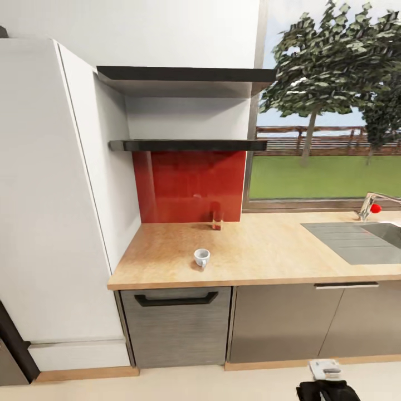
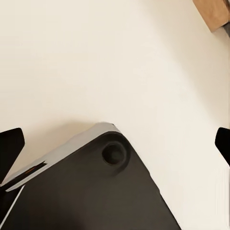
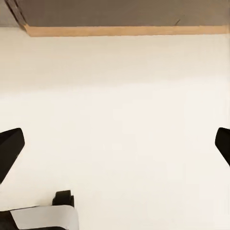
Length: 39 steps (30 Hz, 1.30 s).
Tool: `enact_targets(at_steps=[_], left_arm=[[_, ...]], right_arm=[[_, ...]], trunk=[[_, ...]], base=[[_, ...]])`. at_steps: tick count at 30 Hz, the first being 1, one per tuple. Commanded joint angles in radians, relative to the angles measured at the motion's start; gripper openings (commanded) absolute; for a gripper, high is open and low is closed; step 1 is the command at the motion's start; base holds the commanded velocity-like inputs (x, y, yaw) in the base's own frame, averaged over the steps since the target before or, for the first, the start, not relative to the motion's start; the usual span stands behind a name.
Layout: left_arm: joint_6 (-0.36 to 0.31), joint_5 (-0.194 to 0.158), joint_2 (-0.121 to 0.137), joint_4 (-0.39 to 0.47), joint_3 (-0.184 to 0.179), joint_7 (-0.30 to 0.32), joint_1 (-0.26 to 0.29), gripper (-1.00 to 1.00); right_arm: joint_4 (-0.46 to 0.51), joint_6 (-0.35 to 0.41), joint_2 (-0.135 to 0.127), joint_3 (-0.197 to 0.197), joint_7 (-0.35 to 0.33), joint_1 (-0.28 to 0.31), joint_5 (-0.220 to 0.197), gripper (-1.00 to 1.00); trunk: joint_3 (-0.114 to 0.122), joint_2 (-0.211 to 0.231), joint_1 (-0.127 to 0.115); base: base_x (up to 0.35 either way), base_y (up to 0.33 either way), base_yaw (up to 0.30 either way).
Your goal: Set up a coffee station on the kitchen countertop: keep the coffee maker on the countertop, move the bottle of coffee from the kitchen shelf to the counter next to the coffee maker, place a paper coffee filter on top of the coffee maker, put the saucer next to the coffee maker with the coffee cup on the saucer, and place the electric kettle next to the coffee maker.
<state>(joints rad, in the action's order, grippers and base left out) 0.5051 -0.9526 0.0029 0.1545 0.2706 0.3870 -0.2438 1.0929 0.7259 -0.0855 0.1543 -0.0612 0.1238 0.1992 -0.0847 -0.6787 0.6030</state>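
Note:
A tiny white coffee cup (image 1: 201, 257) stands alone on the light wood kitchen countertop (image 1: 267, 250), near its front edge. Two black kitchen shelves (image 1: 189, 145) hang above it on the wall; their top faces are hidden from this angle. The coffee maker, bottle of coffee, saucer, paper filter and electric kettle are out of view. My left gripper (image 2: 116, 143) is open, its dark fingertips (image 2: 10, 143) far apart over pale floor and the robot's dark base. Just as wide open, my right gripper (image 3: 116, 143) hangs over bare floor near the cabinet plinth.
A small clear glass (image 1: 216, 217) stands against the red backsplash (image 1: 189, 186). A tall white unit (image 1: 50, 189) closes the counter's left end. A sink (image 1: 362, 239) with a tap (image 1: 373, 205) lies at the right. Grey cabinet fronts (image 1: 178, 326) sit below.

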Motion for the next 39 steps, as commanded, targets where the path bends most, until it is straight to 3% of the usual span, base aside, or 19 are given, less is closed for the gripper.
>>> enact_targets(at_steps=[1, 3, 4, 5, 7, 8, 10, 13, 15, 17, 21, 23, 24, 27, 28, 33, 36, 39], left_arm=[[-0.002, -0.011, 0.000, 0.007, 0.000, 0.009, 0.000, 1.00], [-0.002, -0.011, 0.000, 0.012, 0.000, 0.009, 0.000, 1.00], [-0.002, -0.011, -0.001, 0.021, 0.001, 0.009, 0.000, 1.00], [-0.002, -0.011, -0.002, 0.030, 0.001, 0.009, 0.000, 1.00], [-0.002, -0.012, -0.003, 0.031, 0.001, 0.009, 0.000, 1.00], [-0.002, -0.012, -0.004, 0.031, 0.001, 0.008, 0.000, 1.00], [-0.002, -0.012, -0.004, 0.031, 0.001, 0.008, 0.000, 1.00], [-0.002, -0.011, -0.002, 0.034, 0.001, 0.001, 0.000, 1.00], [-0.002, -0.011, -0.002, 0.039, 0.001, -0.004, 0.000, 1.00], [-0.002, -0.011, 0.000, 0.052, 0.001, -0.008, 0.000, 1.00], [-0.003, -0.011, 0.005, 0.070, 0.000, -0.012, 0.000, 1.00], [-0.003, -0.011, 0.007, 0.075, 0.000, -0.035, 0.000, 1.00], [-0.003, -0.011, 0.007, 0.076, 0.000, -0.045, 0.000, 1.00], [-0.004, -0.012, 0.005, 0.074, 0.001, -0.051, 0.000, 1.00], [-0.004, -0.011, 0.003, 0.077, 0.000, -0.053, 0.000, 1.00], [-0.004, 0.002, 0.008, 0.089, 0.001, -0.055, 0.000, 1.00], [-0.004, 0.025, 0.006, 0.095, 0.001, -0.069, 0.000, 1.00], [-0.004, 0.027, 0.005, 0.101, 0.001, -0.073, 0.000, 1.00]], right_arm=[[0.138, 0.077, -0.001, 0.001, -0.004, 0.003, -0.015, 1.00], [0.252, 0.164, -0.002, 0.001, -0.003, 0.012, -0.029, 1.00], [0.336, 0.286, -0.002, 0.001, -0.005, 0.070, -0.039, 1.00], [0.380, 0.321, -0.001, 0.001, -0.008, 0.231, -0.068, 1.00], [0.384, 0.321, -0.001, 0.001, -0.008, 0.287, -0.082, 1.00], [0.388, 0.321, -0.003, 0.001, -0.008, 0.365, -0.094, 1.00], [0.390, 0.321, -0.005, 0.001, -0.010, 0.424, -0.100, 1.00], [0.386, 0.321, -0.002, -0.001, -0.011, 0.604, -0.108, 1.00], [0.373, 0.321, 0.010, -0.004, -0.011, 0.673, -0.109, 1.00], [0.333, 0.321, 0.029, -0.010, -0.012, 0.727, -0.109, 1.00], [0.217, 0.321, 0.045, -0.015, -0.009, 0.766, -0.108, 1.00], [0.082, 0.321, 0.049, -0.017, -0.004, 0.818, -0.107, 1.00], [-0.070, 0.321, 0.055, -0.016, -0.002, 0.881, -0.106, 1.00], [-0.290, 0.321, 0.078, -0.016, 0.002, 0.957, -0.099, 1.00], [-0.359, 0.275, 0.094, -0.017, 0.005, 0.980, -0.077, 1.00], [-0.394, 0.229, 0.144, -0.016, 0.008, 1.027, 0.000, 1.00], [-0.393, 0.215, 0.164, -0.015, 0.006, 1.041, 0.011, 1.00], [-0.397, 0.193, 0.169, -0.015, 0.001, 1.043, 0.010, 1.00]], trunk=[[-0.002, -0.001, 0.000], [-0.002, -0.001, 0.000], [-0.002, -0.001, 0.000], [-0.002, -0.001, 0.000], [-0.002, -0.001, 0.000], [-0.002, -0.001, 0.000], [-0.002, -0.001, 0.000], [-0.002, -0.001, 0.000], [-0.002, -0.001, 0.000], [-0.002, -0.001, 0.000], [-0.002, -0.001, 0.000], [-0.002, -0.001, 0.000], [-0.002, -0.001, 0.000], [-0.002, -0.001, 0.000], [-0.002, -0.001, 0.000], [-0.002, -0.001, 0.000], [-0.002, -0.001, 0.000], [-0.002, -0.001, 0.000]], base=[[-0.006, 0.000, 0.000], [-0.004, 0.000, 0.000], [-0.001, 0.000, 0.000], [0.000, 0.000, 0.000], [0.000, 0.000, 0.000], [0.000, 0.000, 0.000], [0.000, 0.000, 0.000], [0.000, 0.000, 0.000], [0.000, 0.000, 0.000], [0.000, 0.000, 0.000], [0.000, 0.000, 0.000], [0.000, 0.000, 0.000], [0.000, 0.000, 0.000], [0.000, 0.000, 0.000], [0.000, 0.000, 0.000], [0.000, 0.000, 0.000], [0.000, 0.000, 0.000], [0.000, 0.000, 0.000]])
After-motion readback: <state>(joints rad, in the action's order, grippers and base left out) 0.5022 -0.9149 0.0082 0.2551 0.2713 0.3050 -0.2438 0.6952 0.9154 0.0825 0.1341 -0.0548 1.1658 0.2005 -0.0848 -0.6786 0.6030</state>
